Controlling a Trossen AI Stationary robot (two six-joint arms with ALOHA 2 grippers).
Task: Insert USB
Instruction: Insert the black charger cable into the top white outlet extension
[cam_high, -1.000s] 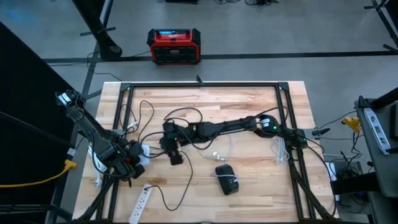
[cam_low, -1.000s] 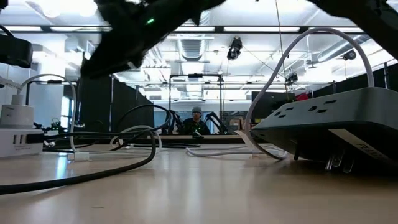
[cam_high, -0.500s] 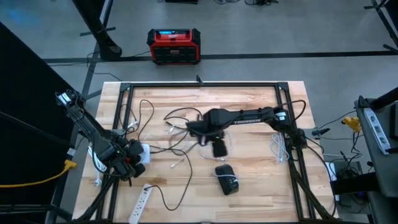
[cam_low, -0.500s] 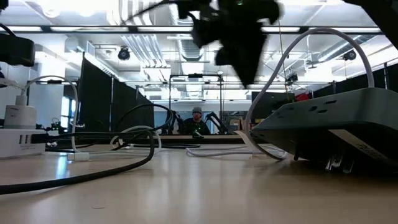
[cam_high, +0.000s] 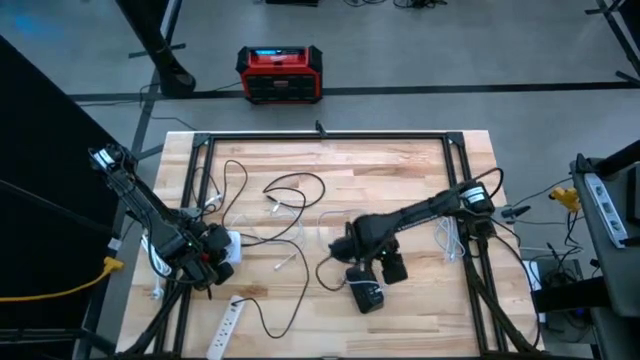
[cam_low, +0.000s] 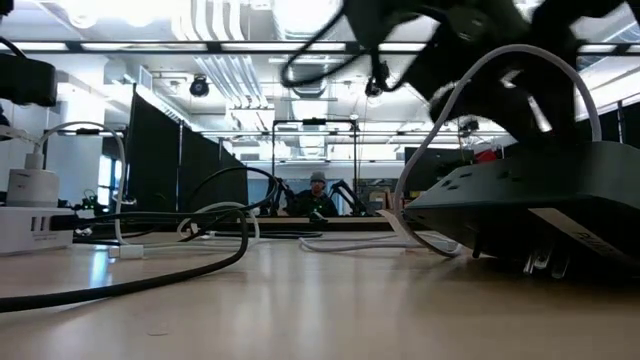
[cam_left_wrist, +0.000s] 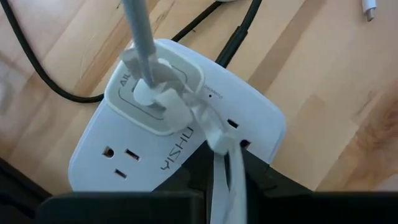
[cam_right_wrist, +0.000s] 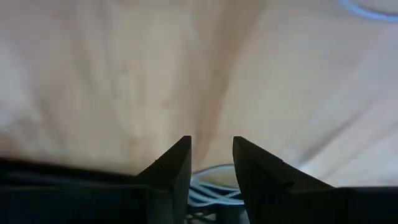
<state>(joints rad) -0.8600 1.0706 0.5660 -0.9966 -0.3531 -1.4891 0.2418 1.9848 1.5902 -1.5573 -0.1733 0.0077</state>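
Observation:
A white power strip (cam_left_wrist: 174, 124) lies at the table's left edge (cam_high: 229, 245), with a white charger block plugged into its outlet. My left gripper (cam_high: 213, 258) is over it, shut on a white USB cable (cam_left_wrist: 225, 163) whose end lies on the strip's face beside the small ports (cam_left_wrist: 241, 144). My right gripper (cam_high: 386, 266) hangs tipped down over the table's middle right, just beyond a black power strip (cam_high: 365, 293). Its fingers (cam_right_wrist: 177, 163) stand apart with nothing between them. My left gripper pinches the white USB cable (cam_left_wrist: 229, 177) between its two fingers, close behind the cable's end. The fingers come steeply from above and lie along the cable. The cable's end rests on the white strip's face by the ports; whether it sits in a port is hidden.
Loose black and white cables (cam_high: 290, 195) loop across the table's left and middle. A second white strip (cam_high: 226, 322) lies at the near left edge. A black frame (cam_high: 320, 137) borders the table. In the low view the black strip (cam_low: 530, 195) fills the right.
My right gripper has swept from the left middle of the table toward the right and near edges, ending by the black power strip, and has tipped from nearly level to pointing steeply down.

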